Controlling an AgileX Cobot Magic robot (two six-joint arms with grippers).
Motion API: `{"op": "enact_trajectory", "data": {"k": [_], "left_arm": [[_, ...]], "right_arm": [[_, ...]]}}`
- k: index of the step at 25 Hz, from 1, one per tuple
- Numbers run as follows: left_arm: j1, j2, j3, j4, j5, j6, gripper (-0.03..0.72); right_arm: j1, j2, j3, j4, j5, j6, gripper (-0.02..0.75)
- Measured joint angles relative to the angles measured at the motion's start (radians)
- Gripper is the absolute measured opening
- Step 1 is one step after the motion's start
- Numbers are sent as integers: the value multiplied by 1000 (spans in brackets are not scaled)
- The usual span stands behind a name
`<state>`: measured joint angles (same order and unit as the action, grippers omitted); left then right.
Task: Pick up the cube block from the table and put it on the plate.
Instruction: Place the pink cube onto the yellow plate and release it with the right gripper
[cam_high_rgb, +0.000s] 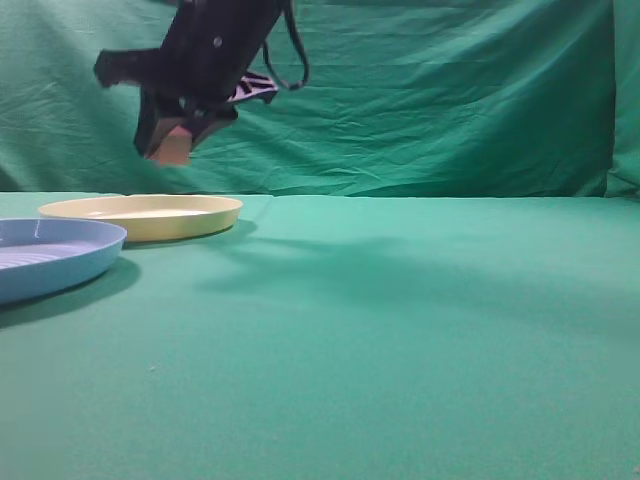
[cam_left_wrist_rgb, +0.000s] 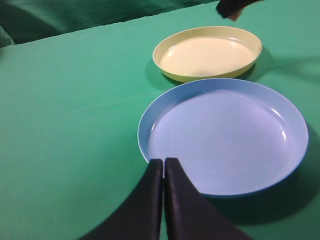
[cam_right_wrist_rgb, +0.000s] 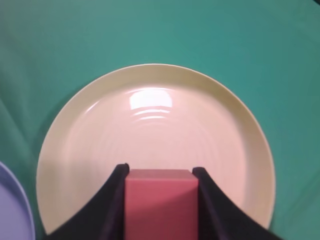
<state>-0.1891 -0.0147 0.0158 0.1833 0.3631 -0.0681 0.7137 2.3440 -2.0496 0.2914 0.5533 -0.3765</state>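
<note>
Two plates and one cube block are in view on a green-clothed tabletop (cam_high_rgb: 400, 350), worked by two arms. At far left in the exterior view sits a light blue plate (cam_high_rgb: 50, 255), its dish holding nothing, cut off by the frame edge; just right of it and farther back lies the pale yellow plate (cam_high_rgb: 145, 215), likewise holding nothing, the two close together with their rims meeting in the left wrist view. The left end effector (cam_left_wrist_rgb: 164, 167) appears only in its own wrist view, its two dark fingers (cam_left_wrist_rgb: 150, 200) pressed together with nothing between them, their tips at the near rim of the blue plate (cam_left_wrist_rgb: 225, 135), with the yellow plate (cam_left_wrist_rgb: 207, 52) beyond. The right arm, a dark shape reaching across from the upper middle of the exterior view, slants down to the left, and the right end effector (cam_high_rgb: 172, 140) hangs in the air above the yellow plate, well clear of its rim. It grips the cube block (cam_high_rgb: 174, 146) between its fingers. In the right wrist view the reddish cube block (cam_right_wrist_rgb: 161, 205) fills the gap between the black fingers (cam_right_wrist_rgb: 112, 200), and the yellow plate (cam_right_wrist_rgb: 150, 115) lies directly beneath, a sliver of the blue plate (cam_right_wrist_rgb: 12, 210) at lower left.
</note>
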Motion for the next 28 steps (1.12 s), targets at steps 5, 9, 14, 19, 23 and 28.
{"op": "enact_trajectory", "data": {"k": [5,9,14,19,23,28], "left_arm": [[0,0,0,0,0,0,0],[0,0,0,0,0,0,0],[0,0,0,0,0,0,0],[0,0,0,0,0,0,0],[0,0,0,0,0,0,0],[0,0,0,0,0,0,0]], "right_arm": [[19,140,-98,0,-66,-11,232],[20,161,-102,0,-89,-19,411],[20,151,-106,-9,-54,-21,645],[11,30,-106,-55,172,4,578],[-24,-121,-109,-83,446,103,268],[-77,-251,-113,-112,677,186,0]]}}
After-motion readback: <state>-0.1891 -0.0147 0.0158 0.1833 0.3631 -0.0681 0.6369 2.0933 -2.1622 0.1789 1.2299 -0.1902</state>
